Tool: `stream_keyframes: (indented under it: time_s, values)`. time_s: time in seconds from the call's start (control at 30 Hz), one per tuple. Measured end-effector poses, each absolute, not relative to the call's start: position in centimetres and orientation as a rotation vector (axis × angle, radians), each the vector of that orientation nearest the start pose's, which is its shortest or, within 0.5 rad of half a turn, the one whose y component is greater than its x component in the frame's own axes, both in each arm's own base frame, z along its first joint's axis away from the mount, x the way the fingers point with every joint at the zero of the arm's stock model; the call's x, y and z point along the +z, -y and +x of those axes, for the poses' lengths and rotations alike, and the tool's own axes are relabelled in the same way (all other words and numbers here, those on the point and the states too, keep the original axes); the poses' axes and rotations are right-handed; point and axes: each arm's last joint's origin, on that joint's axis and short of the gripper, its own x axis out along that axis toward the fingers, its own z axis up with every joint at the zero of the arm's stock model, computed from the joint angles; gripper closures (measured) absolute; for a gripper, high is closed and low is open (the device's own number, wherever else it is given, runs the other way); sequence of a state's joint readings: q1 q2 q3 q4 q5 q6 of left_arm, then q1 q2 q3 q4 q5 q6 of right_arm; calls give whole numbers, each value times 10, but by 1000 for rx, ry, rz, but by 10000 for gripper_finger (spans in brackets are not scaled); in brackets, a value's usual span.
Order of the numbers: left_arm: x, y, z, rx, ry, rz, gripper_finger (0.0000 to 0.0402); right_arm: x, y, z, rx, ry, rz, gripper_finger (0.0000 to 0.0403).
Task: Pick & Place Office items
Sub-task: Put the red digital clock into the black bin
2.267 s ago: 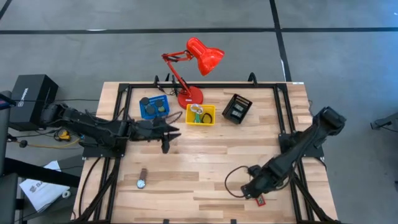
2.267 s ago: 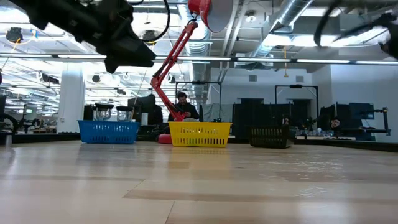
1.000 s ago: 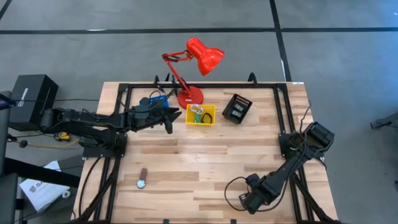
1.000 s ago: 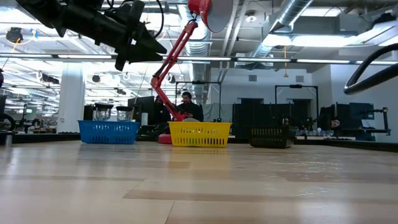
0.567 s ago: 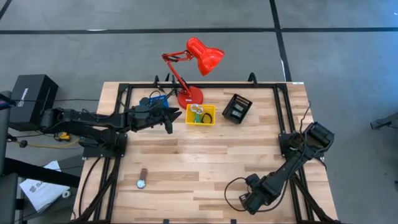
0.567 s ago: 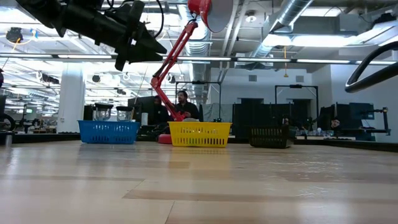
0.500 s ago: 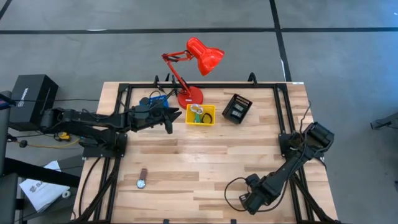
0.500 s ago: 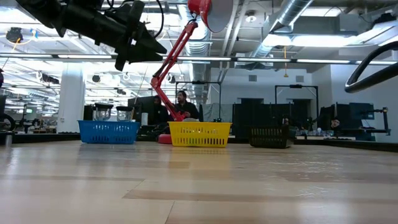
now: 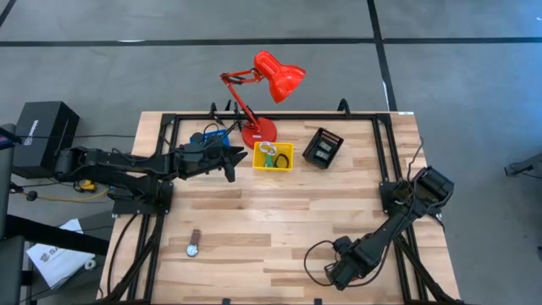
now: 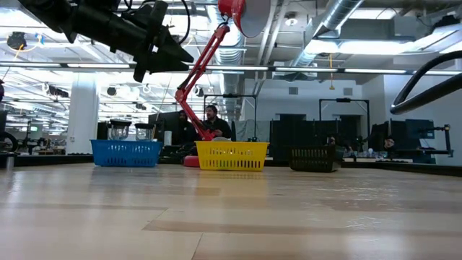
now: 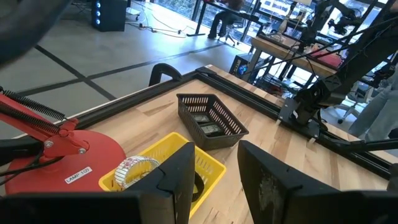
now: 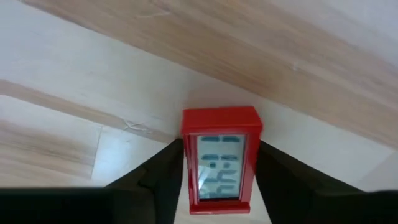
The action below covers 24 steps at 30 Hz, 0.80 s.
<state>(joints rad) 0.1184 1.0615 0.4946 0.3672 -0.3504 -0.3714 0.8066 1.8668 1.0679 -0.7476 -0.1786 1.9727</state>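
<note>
Right pincer (image 12: 219, 186) is down at the lower right of the high view, low over the tabletop (image 9: 279, 212), with its two dark fingers flanking the small red rectangle (image 12: 220, 158), which lies flat on the wood. The fingers sit just beside its long sides; whether they actually press on it I cannot tell, so I'd call this the grasp step, not yet a carry. The next move, as I judge it, calls for a firm pinch across the narrow width, then a straight lift before swinging toward the trays at the top of the frame.

Left pincer (image 9: 230, 167) hangs at upper centre-left of the high view, over the blue tray (image 9: 210, 138) next to the yellow one, fingers (image 11: 177, 177) parted a little with nothing seen between them.

Containers now: the yellow tray (image 9: 273, 156) holds a metal-banded watch-like piece and something dark; the black tray (image 9: 323, 147) to its right holds small dark rectangular gadgets; the blue tray's jar-like contents are partly hidden by the arm. A wristwatch (image 9: 193, 244) lies loose at lower left of the tabletop, unsorted
</note>
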Motion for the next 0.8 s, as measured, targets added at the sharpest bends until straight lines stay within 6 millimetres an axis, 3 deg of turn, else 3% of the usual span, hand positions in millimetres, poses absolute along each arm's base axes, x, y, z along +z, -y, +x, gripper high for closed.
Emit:
stream_keyframes:
  time_s: [0.23, 0.5, 0.6, 0.8]
  values:
    - [234, -36, 220, 499, -111, -340, 284, 130, -224, 220, -825, -1504, 913, 257]
    - [234, -36, 220, 499, -111, -340, 284, 160, -196, 255, -780, -1426, 641, 239]
    - [234, -36, 220, 499, -111, -340, 284, 177, -173, 269, -750, -1451, 438, 244]
    - [234, -36, 220, 498, -110, -340, 284, 212, -101, 296, -821, -1487, 41, 250]
